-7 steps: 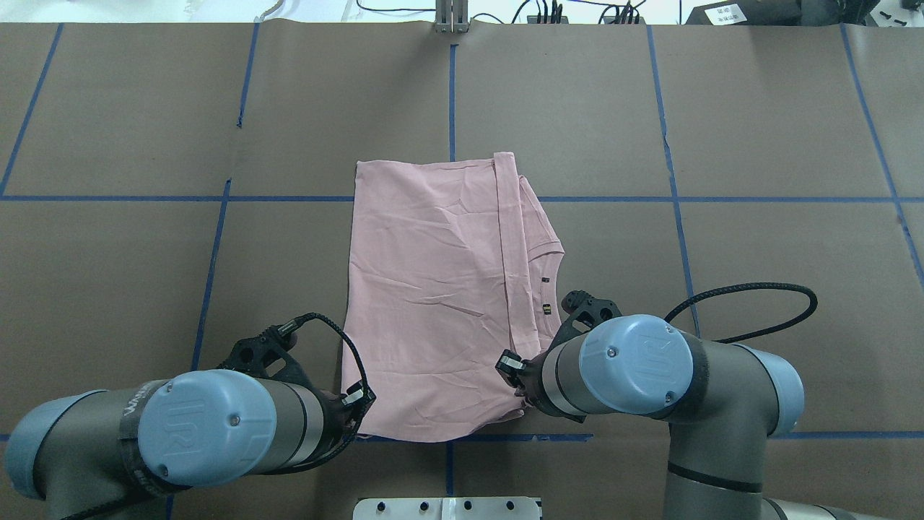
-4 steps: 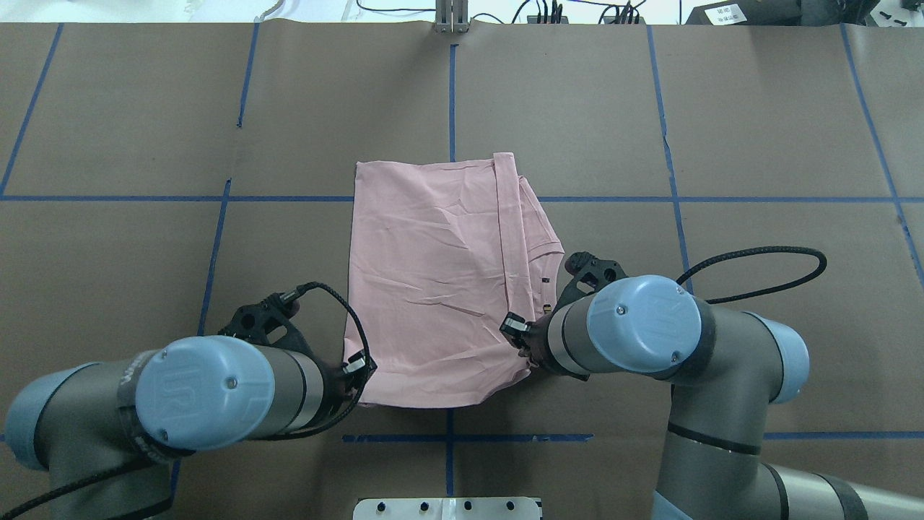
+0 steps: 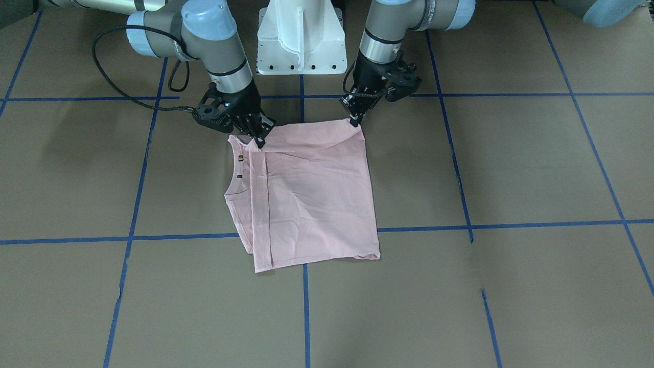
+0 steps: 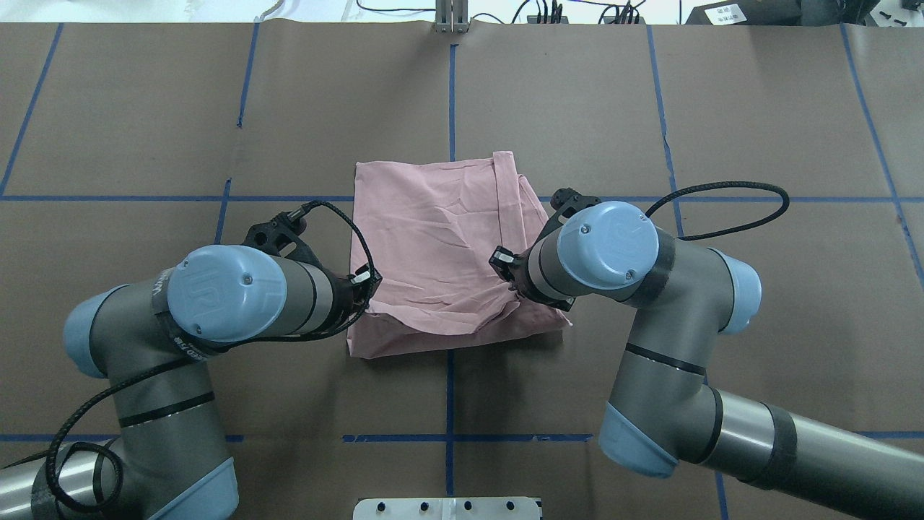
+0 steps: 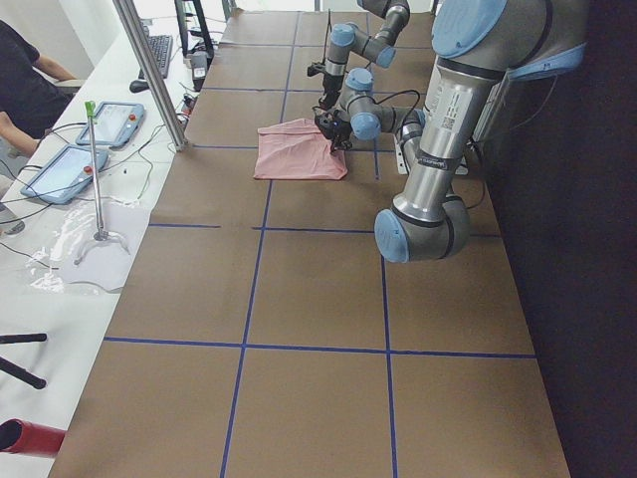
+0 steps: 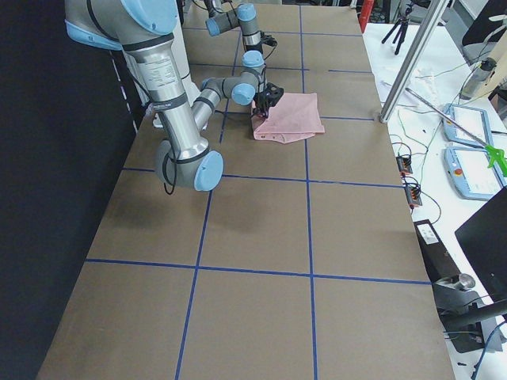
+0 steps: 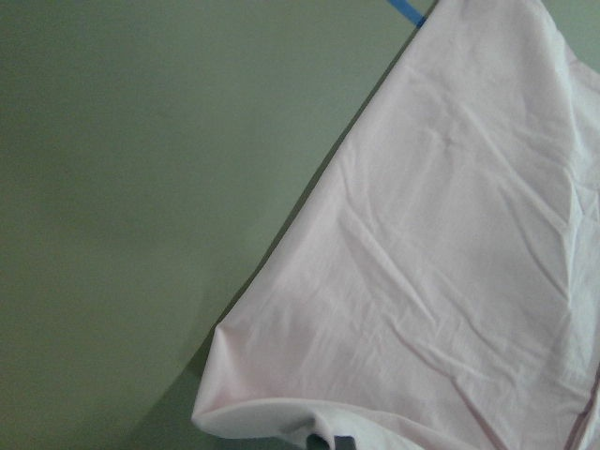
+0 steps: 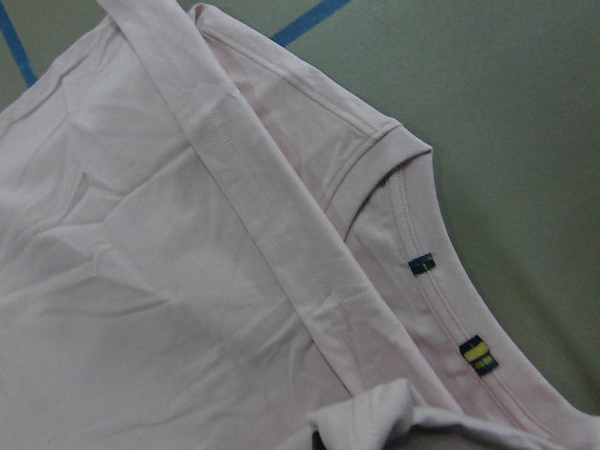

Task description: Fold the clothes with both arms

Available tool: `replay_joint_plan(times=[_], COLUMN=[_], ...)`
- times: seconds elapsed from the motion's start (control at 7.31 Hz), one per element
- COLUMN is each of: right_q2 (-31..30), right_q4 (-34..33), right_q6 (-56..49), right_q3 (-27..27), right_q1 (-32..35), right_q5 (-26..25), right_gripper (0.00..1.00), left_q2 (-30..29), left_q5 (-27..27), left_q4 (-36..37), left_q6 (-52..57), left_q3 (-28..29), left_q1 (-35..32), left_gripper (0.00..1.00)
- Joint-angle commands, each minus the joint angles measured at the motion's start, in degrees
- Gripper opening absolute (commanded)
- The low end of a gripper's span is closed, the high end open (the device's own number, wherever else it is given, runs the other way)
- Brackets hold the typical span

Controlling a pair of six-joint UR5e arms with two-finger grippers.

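The left gripper [image 3: 354,120] has its fingers closed on one corner of the pale pink T-shirt [image 3: 311,194], and that corner is raised off the table [image 3: 511,168]. The right gripper [image 3: 258,141] is likewise clamped on the opposite corner of the same edge, with cloth bunched at its tips. The held edge spans between the two grippers. The rest of the garment extends forward from them, away from the robot, folded and lying flat with light creases. The neckline [image 8: 441,309] lies just ahead of the right gripper on its outer side and bears a yellow-striped tag [image 8: 478,354] and a dark tag [image 8: 422,264].
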Motion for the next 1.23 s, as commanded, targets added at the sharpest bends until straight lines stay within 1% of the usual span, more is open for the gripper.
replay_joint_plan(times=[0.0,0.14,0.27,0.41,0.55,0.68,0.82,0.96,1.09], right_q2=[3.6,10.1,17.0,20.9,23.5,23.9,24.4,25.2,25.3], right_q4=[7.8,8.1,11.0,15.5,16.3,16.4,16.4,16.4,16.3], right_q6=[-0.5,-1.7,-2.1,-4.0,-7.0,-11.6,-13.7,-13.7,-13.7], right_q3=[-10.0,-18.1,-27.7,-35.6,-42.5,-45.1,-46.5,-47.5,-47.5], right_q1=[5.0,8.0,12.0,14.7,16.7,18.4,18.8,19.0,20.0], right_q5=[0.7,3.0,5.8,7.4,7.4,7.2,6.3,5.9,6.2], right_gripper=[0.0,0.0,0.0,0.0,0.32,0.99,1.0,1.0,1.0], left_q2=[-3.4,-8.2,-13.1,-15.3,-15.8,-15.9,-15.9,-15.9,-15.9], left_q5=[0.0,0.0,-0.1,0.0,-0.2,-0.3,-2.0,-2.9,-3.9], left_q4=[-3.6,-9.7,-17.8,-24.0,-26.2,-26.3,-26.4,-27.3,-27.5], left_q6=[-0.1,0.0,0.9,3.4,7.4,11.7,14.0,14.3,15.7], left_q3=[6.3,16.3,28.5,37.4,40.4,41.9,42.1,42.1,42.0], left_q1=[-5.0,-8.7,-12.9,-16.0,-18.9,-20.7,-21.4,-21.6,-22.2], left_gripper=[0.0,0.0,0.0,0.2,0.87,1.0,1.0,1.0,1.0])
